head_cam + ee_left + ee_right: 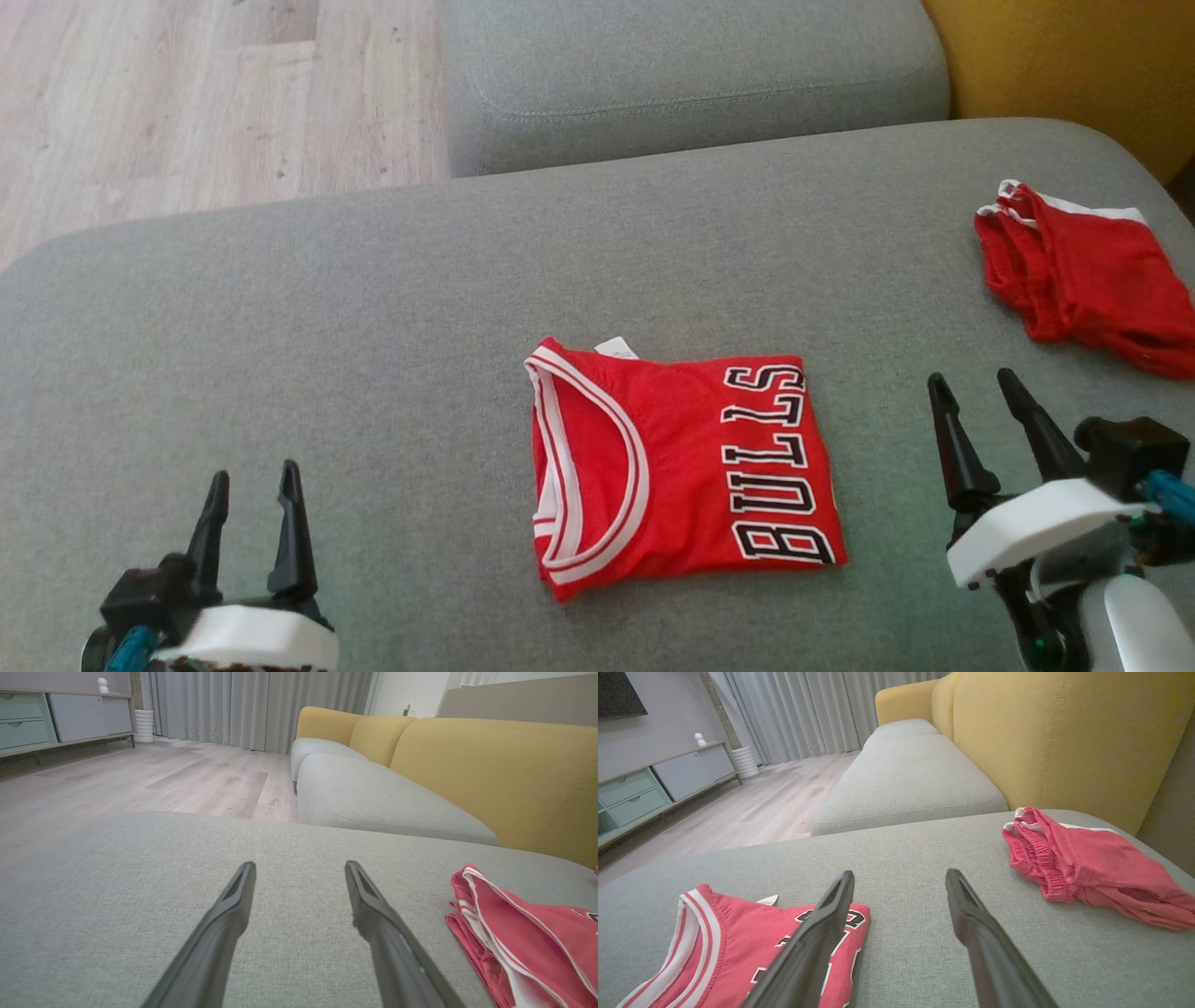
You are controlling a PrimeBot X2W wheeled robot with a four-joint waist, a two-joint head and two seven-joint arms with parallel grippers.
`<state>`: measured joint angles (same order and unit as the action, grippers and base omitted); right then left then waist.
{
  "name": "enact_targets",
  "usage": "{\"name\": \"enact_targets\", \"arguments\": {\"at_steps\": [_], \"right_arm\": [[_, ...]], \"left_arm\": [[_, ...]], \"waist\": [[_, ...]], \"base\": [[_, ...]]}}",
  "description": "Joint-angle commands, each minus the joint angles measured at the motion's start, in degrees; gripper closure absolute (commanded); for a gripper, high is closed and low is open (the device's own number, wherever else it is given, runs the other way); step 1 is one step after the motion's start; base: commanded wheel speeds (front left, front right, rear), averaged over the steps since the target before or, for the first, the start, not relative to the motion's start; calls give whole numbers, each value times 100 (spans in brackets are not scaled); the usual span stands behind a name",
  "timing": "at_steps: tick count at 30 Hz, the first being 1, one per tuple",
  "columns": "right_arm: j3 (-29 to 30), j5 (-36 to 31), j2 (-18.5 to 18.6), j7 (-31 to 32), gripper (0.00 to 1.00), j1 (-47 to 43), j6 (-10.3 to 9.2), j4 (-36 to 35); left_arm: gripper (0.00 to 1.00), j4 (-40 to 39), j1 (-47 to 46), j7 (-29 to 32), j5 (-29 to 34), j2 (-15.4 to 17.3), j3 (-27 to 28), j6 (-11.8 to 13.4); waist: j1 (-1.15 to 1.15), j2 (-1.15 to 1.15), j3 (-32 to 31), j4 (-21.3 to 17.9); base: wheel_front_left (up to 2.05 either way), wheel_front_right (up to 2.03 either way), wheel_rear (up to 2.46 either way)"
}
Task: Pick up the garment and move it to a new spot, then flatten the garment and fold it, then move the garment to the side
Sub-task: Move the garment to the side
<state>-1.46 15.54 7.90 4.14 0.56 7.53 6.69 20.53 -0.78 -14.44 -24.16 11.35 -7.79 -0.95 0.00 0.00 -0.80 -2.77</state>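
soft, even daylight fills all three views and nothing sits in gloom. the white wall by the curtains is the brightest area, and the floor (140, 779) carries a mild sheen without hard glare. shadows are faint: a thin soft one runs under the near edge of the jersey (681, 467). the head view looks slightly hazy and washed out. both wrist views bend lines near their edges, and the fingers (212, 942) blur toward the bottom.

"BULLS" in black letters outlined white, across folded red jersey (686, 462). Small white tag at collar: unreadable.
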Motion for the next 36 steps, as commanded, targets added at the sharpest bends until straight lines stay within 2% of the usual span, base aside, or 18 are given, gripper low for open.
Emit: {"name": "enact_targets", "arguments": {"at_steps": [1,4,11,19,25,26,27,30,36], "right_arm": [[-123,-29,32,36,0,150,-4,-210],[-263,118,-18,399,0,244,-4,-212],[-535,292,-164,1809,0,721,-4,98],[-544,206,-335,2492,0,1081,-4,935],[-706,265,-387,3123,0,1031,-4,1246],[-773,316,-389,3191,38,1036,-4,1230],[-842,360,-378,3207,100,1054,-4,1187],[-998,411,-283,3165,100,1140,-4,1076],[-1618,477,302,2962,100,1993,-4,794]], "left_arm": [[0,-185,-202,-55,34,57,192,21],[0,-212,-251,-55,43,68,184,19],[0,-347,-602,-44,94,101,110,2],[0,-327,-1119,-16,168,67,-75,-81],[0,-217,-1277,-25,173,75,-96,-103],[0,-207,-1284,-27,170,79,-89,-103],[0,-199,-1288,-30,167,84,-80,-102],[0,-190,-1292,-34,162,91,-62,-101],[0,-309,-1353,-45,81,77,48,-119]], "waist": [[0,0,22,5],[0,0,112,15],[0,0,581,133],[0,0,984,393],[0,0,1007,394],[0,0,1008,379],[0,0,1012,359],[0,0,1028,313],[0,0,1197,19]], "base": [[0,0,0],[0,0,0],[0,0,0],[0,0,0],[0,0,0],[0,0,0],[0,0,0],[0,0,0],[0,0,0]]}}
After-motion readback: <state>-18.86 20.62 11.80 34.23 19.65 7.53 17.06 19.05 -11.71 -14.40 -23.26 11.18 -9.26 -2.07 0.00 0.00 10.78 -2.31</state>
